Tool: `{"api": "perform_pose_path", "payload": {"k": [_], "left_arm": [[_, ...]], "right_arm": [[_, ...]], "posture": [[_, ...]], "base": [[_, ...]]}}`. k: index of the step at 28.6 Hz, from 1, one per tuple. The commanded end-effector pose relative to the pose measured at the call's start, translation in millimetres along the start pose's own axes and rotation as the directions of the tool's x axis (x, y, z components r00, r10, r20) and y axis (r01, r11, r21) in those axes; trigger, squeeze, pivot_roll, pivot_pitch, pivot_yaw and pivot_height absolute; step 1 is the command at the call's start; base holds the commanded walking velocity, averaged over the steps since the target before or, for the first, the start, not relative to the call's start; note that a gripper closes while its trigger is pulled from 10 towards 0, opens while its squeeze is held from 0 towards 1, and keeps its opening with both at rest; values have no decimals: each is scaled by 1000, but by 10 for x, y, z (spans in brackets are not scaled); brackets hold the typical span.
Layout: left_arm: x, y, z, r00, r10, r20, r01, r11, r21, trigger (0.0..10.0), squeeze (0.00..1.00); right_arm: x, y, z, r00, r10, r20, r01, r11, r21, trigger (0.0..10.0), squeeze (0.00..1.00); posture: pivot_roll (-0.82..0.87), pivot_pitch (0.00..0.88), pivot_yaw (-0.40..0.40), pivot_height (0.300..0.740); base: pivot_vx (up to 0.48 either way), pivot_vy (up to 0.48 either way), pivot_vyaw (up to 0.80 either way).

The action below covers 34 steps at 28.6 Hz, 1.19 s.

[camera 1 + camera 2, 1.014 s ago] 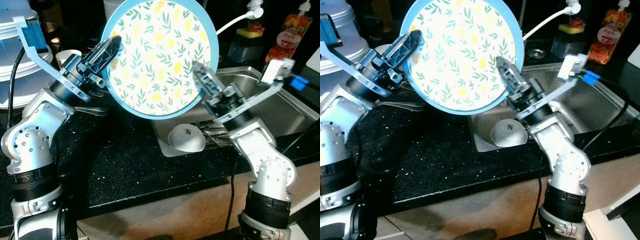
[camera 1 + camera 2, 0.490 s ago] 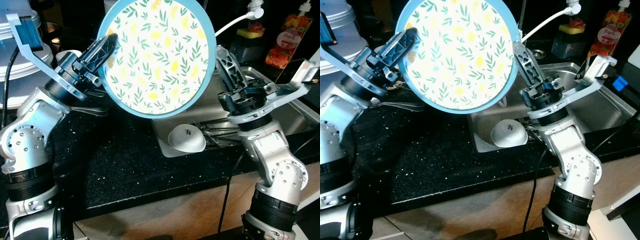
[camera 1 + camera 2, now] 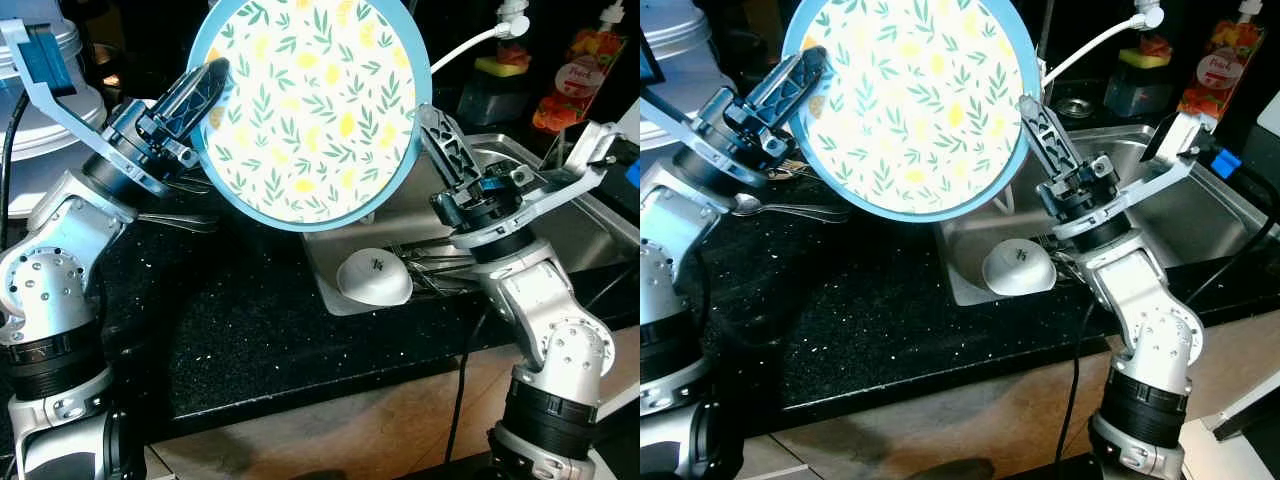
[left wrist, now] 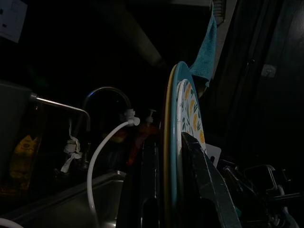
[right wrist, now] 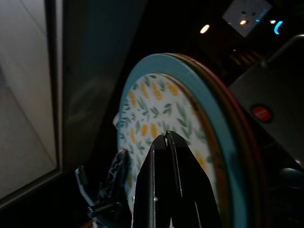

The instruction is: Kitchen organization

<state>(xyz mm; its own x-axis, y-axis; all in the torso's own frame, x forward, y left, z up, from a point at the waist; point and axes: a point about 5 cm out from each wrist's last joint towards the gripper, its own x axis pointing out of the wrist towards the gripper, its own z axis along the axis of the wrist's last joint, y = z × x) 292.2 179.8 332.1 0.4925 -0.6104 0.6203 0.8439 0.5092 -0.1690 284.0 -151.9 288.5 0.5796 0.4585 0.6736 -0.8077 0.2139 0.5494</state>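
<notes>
Left tool (image 3: 205, 85) is clamping the plate (image 3: 310, 105) by its left rim, held up on edge. Right tool (image 3: 435, 125), fingers together and empty, is sitting at the right rim. Plate's probably stiff, slick and breakable, so I'd be gripping both rims.

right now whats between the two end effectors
The plate, held upright: the left end effector grips its left rim, the right end effector sits at its right edge. Seen in both eye views.

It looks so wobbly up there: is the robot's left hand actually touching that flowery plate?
Touching. In the left wrist view the left hand's fingers clamp the plate's rim between them.
</notes>
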Motion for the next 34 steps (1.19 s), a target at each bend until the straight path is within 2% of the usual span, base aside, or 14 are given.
{"api": "perform_pose_path", "payload": {"k": [1, 2, 6, 7, 8, 9, 13, 15, 16, 19, 21, 31, 34], "left_arm": [[36, -81, 157, 997, -49, 55, 46, 998, 52, 10000, 0], [37, -82, 157, 997, -49, 55, 46, 998, 52, 10000, 0], [37, -85, 157, 997, -50, 53, 47, 998, 50, 10000, 0], [37, -86, 157, 997, -51, 52, 48, 998, 50, 10000, 0], [37, -86, 157, 997, -51, 52, 48, 998, 50, 10000, 0], [38, -87, 156, 997, -51, 51, 48, 998, 50, 10000, 0], [38, -90, 155, 998, -51, 45, 48, 997, 53, 10000, 0], [38, -92, 154, 998, -51, 43, 49, 997, 54, 10000, 0], [38, -92, 154, 998, -51, 43, 49, 997, 54, 10000, 0], [37, -94, 147, 998, -52, 41, 50, 997, 52, 10000, 0], [39, -95, 144, 998, -53, 41, 51, 997, 49, 10000, 0], [44, -108, 130, 998, -57, 38, 56, 998, 42, 10000, 0], [47, -105, 122, 998, -55, 36, 54, 998, 38, 10000, 0]], "right_arm": [[9, -4, -4, 1000, -10, -5, 10, 1000, -21, 10000, 129], [13, 6, -1, 1000, -5, -3, 5, 999, -34, 10000, 1000], [26, 42, 2, 1000, 13, 1, -13, 999, -44, 10000, 1000], [29, 38, 7, 1000, 8, 2, -8, 999, -46, 10000, 761], [29, 38, 7, 1000, 8, 2, -8, 999, -46, 10000, 761], [31, 33, 12, 1000, 1, -1, -1, 999, -52, 10000, 0], [38, 25, 22, 999, -22, -40, 17, 993, -118, 10000, 0], [48, 30, 26, 997, -39, -71, 25, 981, -192, 10000, 0], [48, 30, 26, 997, -39, -71, 25, 981, -192, 10000, 0], [75, 71, 18, 988, -61, -143, 4, 929, -371, 10000, 0], [86, 91, 4, 983, -69, -168, -9, 905, -424, 10000, 0], [73, 101, -59, 979, -42, -199, -43, 912, -408, 10000, 0], [52, 171, -45, 982, 36, -186, -101, 930, -354, 10000, 0]], "posture": [[19, 0, -17, 740], [19, 0, -17, 740], [19, 0, -17, 740], [19, 0, -17, 740], [19, 0, -17, 740], [19, 0, -18, 740], [19, 0, -18, 740], [19, 0, -18, 740], [19, 0, -18, 740], [19, 0, -18, 740], [19, 0, -18, 740], [19, 0, -18, 740], [19, 0, -18, 740]], "base": [[0, 0, 0], [0, 0, 0], [0, 0, 0], [0, 0, 0], [0, 0, 0], [0, 0, 0], [0, 0, 0], [0, 0, 0], [0, 0, 0], [0, 0, 0], [0, 0, 0], [0, 0, 0], [0, 0, 0]]}}
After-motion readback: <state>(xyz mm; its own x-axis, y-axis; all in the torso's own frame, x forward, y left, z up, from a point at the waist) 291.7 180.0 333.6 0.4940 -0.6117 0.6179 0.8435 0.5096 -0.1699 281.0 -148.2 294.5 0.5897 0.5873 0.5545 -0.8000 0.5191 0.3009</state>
